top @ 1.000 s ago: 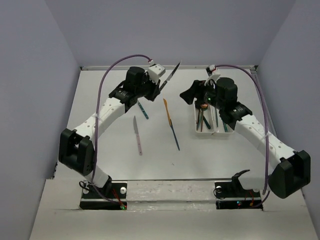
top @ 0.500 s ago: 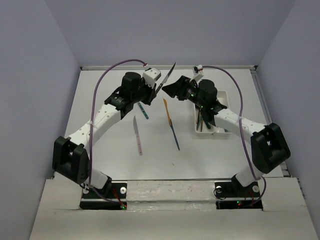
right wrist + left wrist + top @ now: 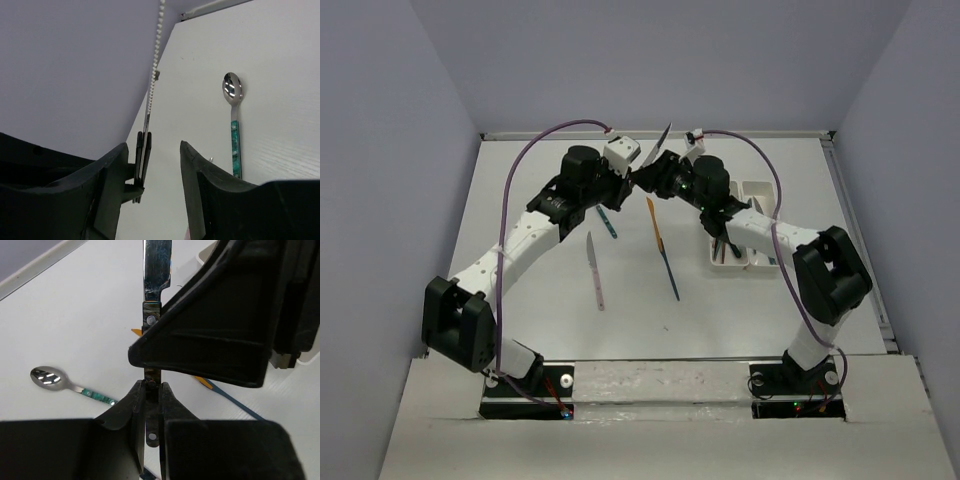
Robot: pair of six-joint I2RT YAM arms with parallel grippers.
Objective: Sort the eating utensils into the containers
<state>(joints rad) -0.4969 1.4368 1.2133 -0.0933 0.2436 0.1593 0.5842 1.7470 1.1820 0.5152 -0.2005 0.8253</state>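
Swinging across from the trays (image 3: 760, 192), where it hung a second ago, the right gripper (image 3: 153, 146) has come to meet the left gripper (image 3: 629, 189) at the far middle of the table (image 3: 520, 200). The left arm has barely shifted. The left fingers are clamped on the lower handle of a dark-handled knife (image 3: 157, 270), held upright with its serrated blade pointing up and away, well off the surface. The right fingers (image 3: 116, 185) stand apart, and from the right wrist the knife's handle shows edge-on in the gap between them, close to one finger but not visibly pinched. The step in hand looks like a mid-air handover, the knife passing to the arm nearer the trays, which sit to the right with a few utensils already inside. What comes next, I judge, is for the right fingers to close squarely on the handle above the left's hold; only then should the left let go, or the knife may twist or drop. Other pieces lie loose on the table: a teal-handled spoon (image 3: 70, 383), a pale knife (image 3: 594, 270) and an orange-and-blue length (image 3: 665, 255) (one piece or two, I cannot tell).
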